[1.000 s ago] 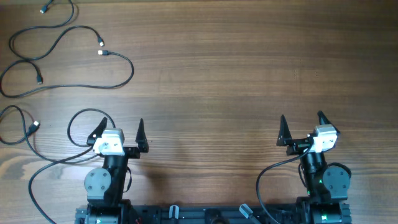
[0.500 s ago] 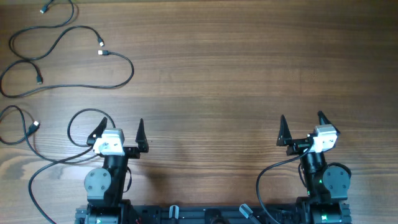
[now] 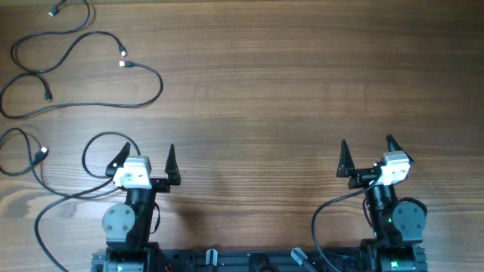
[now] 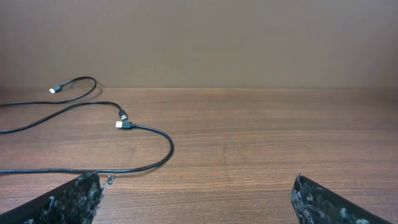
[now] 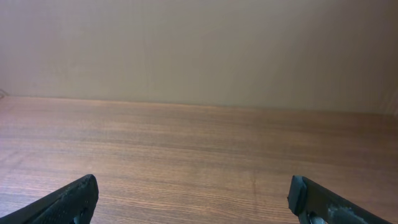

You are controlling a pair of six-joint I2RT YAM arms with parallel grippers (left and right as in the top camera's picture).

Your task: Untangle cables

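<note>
Several thin black cables lie as loose wavy strands at the table's far left in the overhead view. One cable (image 3: 144, 102) loops from a silver-tipped plug (image 3: 125, 64). Another cable (image 3: 60, 49) runs up to the top-left edge. A third cable (image 3: 23, 147) lies at the left edge with a plug (image 3: 41, 153). In the left wrist view a cable (image 4: 163, 152) curves ahead of my fingers, with its plug (image 4: 122, 124). My left gripper (image 3: 147, 157) is open and empty, below the cables. My right gripper (image 3: 366, 153) is open and empty, far from them.
The thicker black wire of the left arm (image 3: 87, 162) loops beside the left gripper. The right arm's wire (image 3: 321, 215) curls by its base. Bare wooden table (image 3: 287, 91) spans the middle and right. A plain wall (image 5: 199, 43) stands behind the table's far edge.
</note>
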